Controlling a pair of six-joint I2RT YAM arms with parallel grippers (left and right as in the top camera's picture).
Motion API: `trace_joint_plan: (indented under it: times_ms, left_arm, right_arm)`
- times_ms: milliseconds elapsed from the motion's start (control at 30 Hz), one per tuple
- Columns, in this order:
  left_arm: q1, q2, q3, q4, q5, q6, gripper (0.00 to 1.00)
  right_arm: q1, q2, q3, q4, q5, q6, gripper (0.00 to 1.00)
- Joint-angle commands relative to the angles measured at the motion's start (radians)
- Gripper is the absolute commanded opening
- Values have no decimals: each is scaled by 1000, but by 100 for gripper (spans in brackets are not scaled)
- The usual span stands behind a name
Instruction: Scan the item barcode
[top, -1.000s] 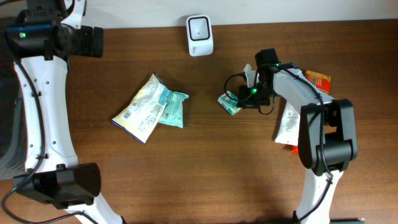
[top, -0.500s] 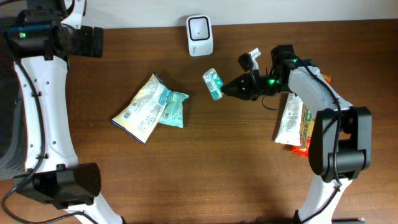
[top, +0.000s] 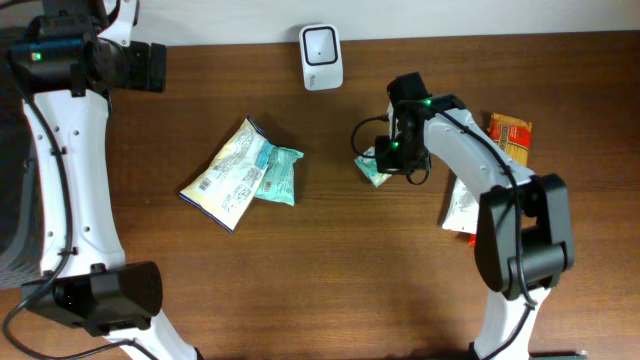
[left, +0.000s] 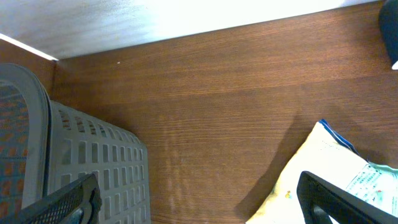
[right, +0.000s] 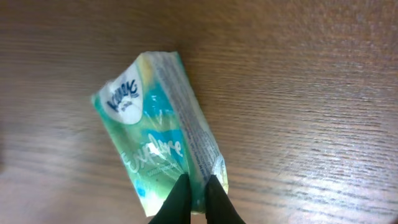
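We see the right gripper (right: 198, 190) pinched narrow on one end of the green Kleenex tissue pack (right: 158, 134). The pack is held just above the wooden worktop (top: 350, 270), near the white barcode scanner (top: 321, 57) but clearly apart from it. The left gripper (left: 198, 186) stands wide and holds nothing, up by the grey basket (left: 81, 162). A yellow-white bag (top: 228, 175) lies mid-worktop.

Dark brown wood-grain table (top: 300, 290) fills pretty much everything, with the grain running left to right and a soft sheen near the far edge. Past that edge is a plain whitish wall (top: 520, 14). A grey slotted plastic basket (left: 93, 168) sits at the left edge.
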Motion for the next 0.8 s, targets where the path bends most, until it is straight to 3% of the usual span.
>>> trace_joint_plan:
  times_ms: [0,67,133,267,333,367,400,533,633,767]
  left_arm:
    - [3,-4,6,1,3,15,99]
    - [3,-4,6,1,3,15,99]
    - [3,-4,6,1,3,15,99]
    - [3,-4,6,1,3,15,99]
    - [3,-4,6,1,3,15,99]
    - [3,-4,6,1,3,15,99]
    - [3,-4,6,1,3,15,99]
    - [3,-4,6,1,3,15,99]
    - [3,-4,6,1,3,15,99]
    - [3,-4,6,1,3,15,99]
  right_arm:
    - [3,21,-8,0,45,6,26]
    - [1,21,-8,8,45,-6,36]
    - [0,24,-8,39,46,-20,41]
    - [1,91,-8,60,6,-20,40]
    - [0,117,-9,52,-28,-19,27]
    - [0,117,-9,47,-43,-19,7]
    - [0,117,-8,45,-67,-19,4]
    - [-59,114,-3,22,-340,-39,4]
    - [-137,106,-3,9,-636,-158,4]
    - [-150,97,-3,7,-781,-237,4]
